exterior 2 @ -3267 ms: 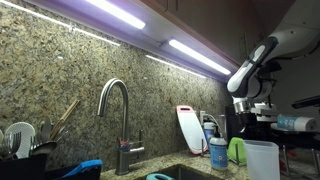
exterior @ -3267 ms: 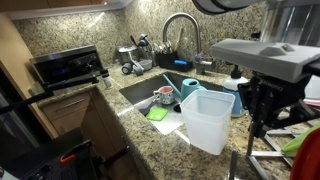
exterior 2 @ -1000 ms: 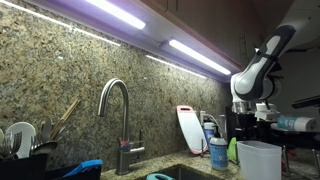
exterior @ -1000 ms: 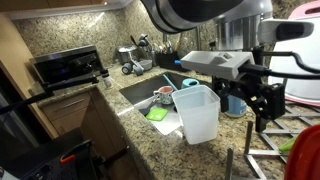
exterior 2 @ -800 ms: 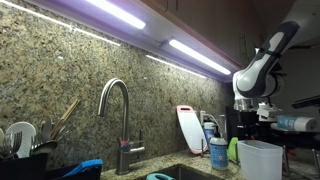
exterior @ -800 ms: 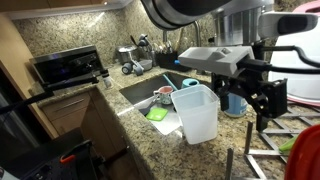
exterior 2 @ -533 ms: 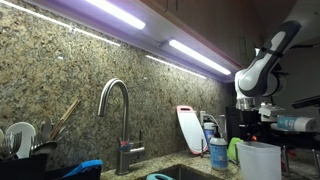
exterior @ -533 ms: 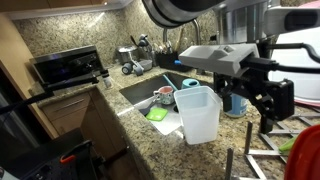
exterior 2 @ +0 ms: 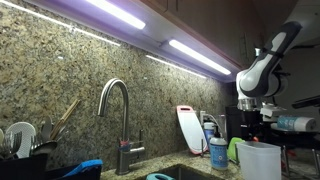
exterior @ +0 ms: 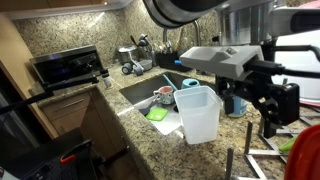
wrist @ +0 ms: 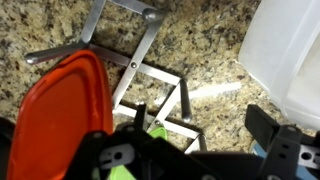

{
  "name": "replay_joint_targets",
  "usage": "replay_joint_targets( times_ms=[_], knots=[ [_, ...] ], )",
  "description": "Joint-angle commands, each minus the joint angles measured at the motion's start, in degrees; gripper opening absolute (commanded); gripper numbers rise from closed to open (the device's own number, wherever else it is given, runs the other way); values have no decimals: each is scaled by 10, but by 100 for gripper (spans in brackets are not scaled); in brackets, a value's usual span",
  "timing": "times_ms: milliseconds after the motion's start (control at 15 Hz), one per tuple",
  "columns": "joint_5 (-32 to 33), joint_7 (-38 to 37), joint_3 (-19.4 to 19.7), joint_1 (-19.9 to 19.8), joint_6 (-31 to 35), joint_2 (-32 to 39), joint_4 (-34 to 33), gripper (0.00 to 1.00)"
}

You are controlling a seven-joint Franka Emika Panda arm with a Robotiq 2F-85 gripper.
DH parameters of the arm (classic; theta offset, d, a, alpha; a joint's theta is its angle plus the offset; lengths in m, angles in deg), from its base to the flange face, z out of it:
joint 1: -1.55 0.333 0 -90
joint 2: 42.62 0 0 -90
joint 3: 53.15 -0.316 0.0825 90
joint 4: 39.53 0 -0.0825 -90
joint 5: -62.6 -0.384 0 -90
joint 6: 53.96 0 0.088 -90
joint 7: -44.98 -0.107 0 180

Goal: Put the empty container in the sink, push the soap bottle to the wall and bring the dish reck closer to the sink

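**Status.** Pincer [exterior: 277, 112] is spread, pinching nothing. It hangs above the dish reck [wrist: 150, 75], just beside the empty container [exterior: 198, 114]. Container stands upright on the surface [exterior: 155, 148] at the sink [exterior: 140, 92] edge, not yet in the basin.

**Hazards (est.):**
1. Container is tall and prob. light. A side knock from a finger on approach could tip it onto the mug [exterior: 165, 96] in the sink.
2. Descending here, fingers may snag reck wires.
3. Soap bottle [exterior 2: 218, 152] stands near the container; an arm sweep could topple it.

On counter [exterior: 195, 158]: empty container [exterior: 198, 112] just beside sink [exterior: 138, 92]
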Motion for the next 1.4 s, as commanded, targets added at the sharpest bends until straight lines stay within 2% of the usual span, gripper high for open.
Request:
replay_joint_targets(
  times_ms=[0, 400, 600, 1333],
  knots=[
    [8, -10, 2, 6, 13, -34, 27, 100],
    [10, -11, 3, 8, 46, -75, 50, 100],
    [15, -6, 4, 9, 78, -105, 85, 100],
    [71, -9, 5, 14, 118, -183, 207, 100]
  ],
)
